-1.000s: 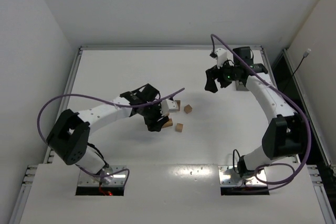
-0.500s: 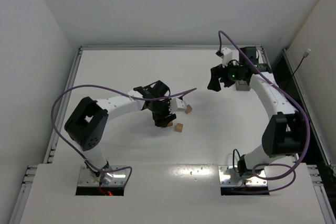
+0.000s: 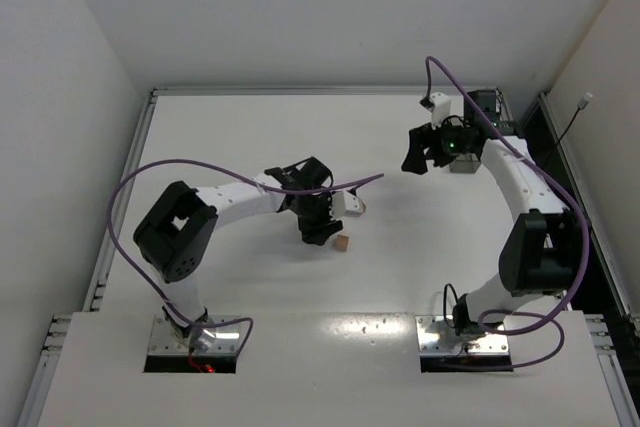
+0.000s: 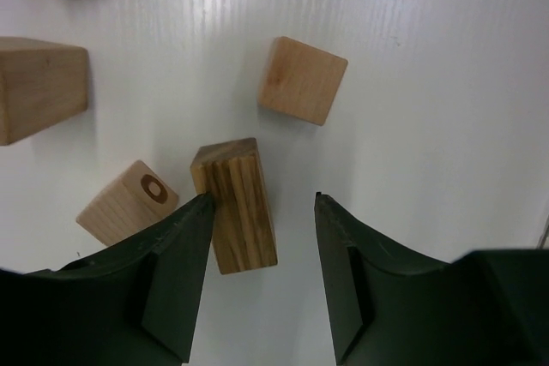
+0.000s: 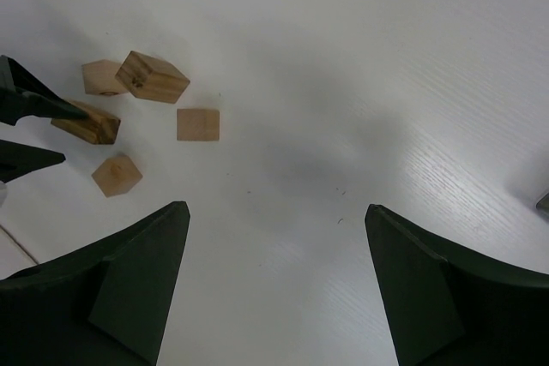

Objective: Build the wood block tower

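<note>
My left gripper (image 4: 262, 199) points down at a slant, jaws half-spread astride the long striped light-brown wooden block (image 4: 233, 207) lying on the white surface (image 4: 429, 83), left arm (image 3: 240, 197) bent inward. Just beside it lie tan wooden cubes (image 4: 302, 81); my right gripper (image 5: 276, 210) hovers wide, well apart.

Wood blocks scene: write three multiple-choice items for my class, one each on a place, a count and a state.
1. In the left wrist view, the dark-grained block lies: A in the gap of the left gripper; B atop another block; C well apart from that gripper.
2. The right wrist view shows how many wood blocks? A three; B five; C eight.
3. The right gripper is: A shut on a block; B open, empty; C shut, empty.
Key: 1 A, the gripper straddles it. 2 B, five are countable. 3 B, it stands wide with nothing between.
</note>
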{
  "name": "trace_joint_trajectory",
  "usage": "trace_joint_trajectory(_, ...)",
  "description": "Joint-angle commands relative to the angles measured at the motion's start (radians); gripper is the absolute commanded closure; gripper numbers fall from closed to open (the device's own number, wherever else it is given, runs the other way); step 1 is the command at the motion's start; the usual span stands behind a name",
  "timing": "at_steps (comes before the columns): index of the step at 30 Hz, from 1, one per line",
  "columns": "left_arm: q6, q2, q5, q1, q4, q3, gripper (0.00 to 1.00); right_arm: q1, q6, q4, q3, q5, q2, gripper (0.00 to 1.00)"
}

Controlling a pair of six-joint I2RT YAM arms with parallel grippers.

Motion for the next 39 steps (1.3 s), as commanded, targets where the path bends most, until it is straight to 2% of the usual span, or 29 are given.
trace_joint_trajectory(1, 0.015, 0.055, -0.003, -0.009, 0.025, 0.004, 0.53, -0.007, -0.022, 0.005, 0.038, -0.041, 0.002, 0.2)
trace_joint_trajectory(10, 0.015, 0.085, -0.021, -0.009, 0.025, 0.004, 0.55, -0.016, -0.041, -0.004, 0.029, -0.041, 0.002, 0.2)
trace_joint_trajectory(14, 0.015, 0.076, -0.021, -0.009, 0.025, -0.021, 0.62, -0.016, -0.042, -0.014, 0.029, -0.05, 0.002, 0.2)
trace_joint_trajectory(18, 0.015, 0.053, -0.031, -0.009, 0.025, -0.055, 0.82, -0.016, -0.042, -0.014, 0.038, -0.05, 0.002, 0.22)
trace_joint_trajectory(19, 0.015, 0.044, -0.031, -0.009, 0.025, -0.055, 1.0, -0.016, -0.042, -0.014, 0.038, -0.059, 0.002, 0.22)
trace_joint_trajectory(24, -0.038, -0.08, -0.018, -0.009, 0.062, -0.104, 1.0, 0.009, -0.104, -0.023, 0.028, -0.108, -0.033, 0.22)
trace_joint_trajectory(26, -0.077, -0.183, 0.061, 0.015, 0.091, -0.113, 1.0, 0.033, -0.144, -0.058, 0.028, -0.205, -0.042, 0.22)
trace_joint_trajectory(28, -0.17, -0.218, 0.218, 0.089, 0.116, -0.076, 1.0, 0.061, -0.215, -0.102, 0.04, -0.3, -0.03, 0.22)
trace_joint_trajectory(32, -0.397, -0.247, 0.406, 0.216, 0.215, -0.036, 1.0, 0.105, -0.345, -0.224, 0.07, -0.435, 0.024, 0.23)
trace_joint_trajectory(36, -0.587, -0.287, 0.479, 0.293, 0.364, -0.027, 1.0, 0.156, -0.463, -0.346, 0.127, -0.544, 0.068, 0.26)
trace_joint_trajectory(39, -0.641, -0.298, 0.521, 0.293, 0.427, -0.027, 1.0, 0.209, -0.477, -0.374, 0.159, -0.599, 0.079, 0.27)
